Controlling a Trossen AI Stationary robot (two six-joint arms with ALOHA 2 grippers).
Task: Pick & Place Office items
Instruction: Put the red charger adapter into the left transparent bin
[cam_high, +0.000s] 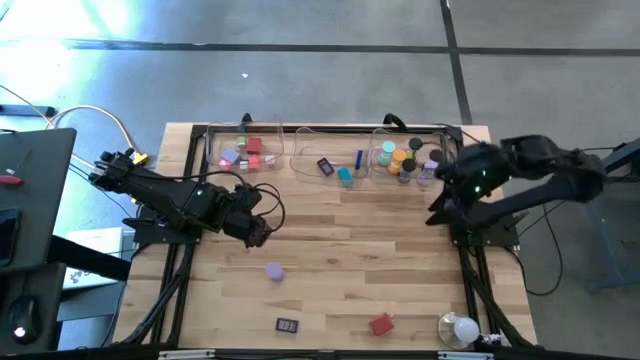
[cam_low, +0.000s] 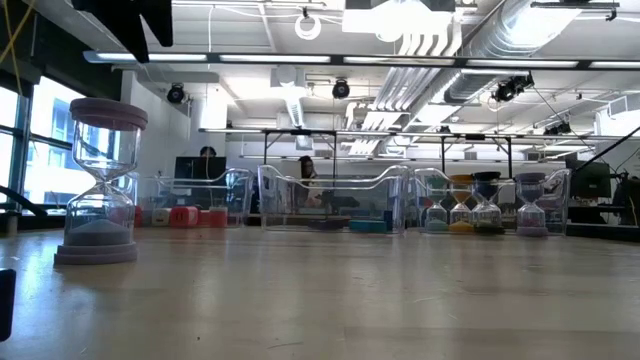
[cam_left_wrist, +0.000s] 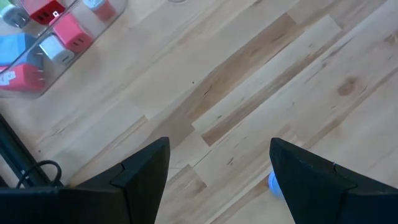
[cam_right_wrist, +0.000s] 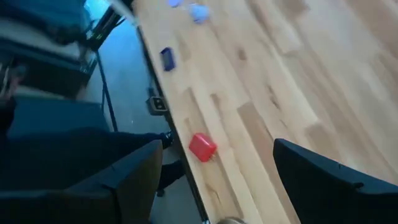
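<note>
Plainly, the main risk lies with the lilac hourglass (cam_high: 274, 270), which stands upright on the bare wood near the middle of the table: it is tall and narrow-waisted in the low view (cam_low: 100, 180), so a slanted approach or a finger brushing its top could tip it and send it rolling. The left gripper (cam_high: 257, 232) is held just to the far side of it, angled down towards the table, fingers parted and empty (the gap is clear in its wrist view). The red block (cam_high: 381, 323) and the small dark clip-like piece (cam_high: 287, 324) lie close to the near edge and could be nudged off by a careless sweep. The right gripper (cam_high: 446, 178), also spread and empty, is moving fast high above the table, on the near side of the right-hand clear tray (cam_high: 447, 135), whose hourglasses might be jostled.
</note>
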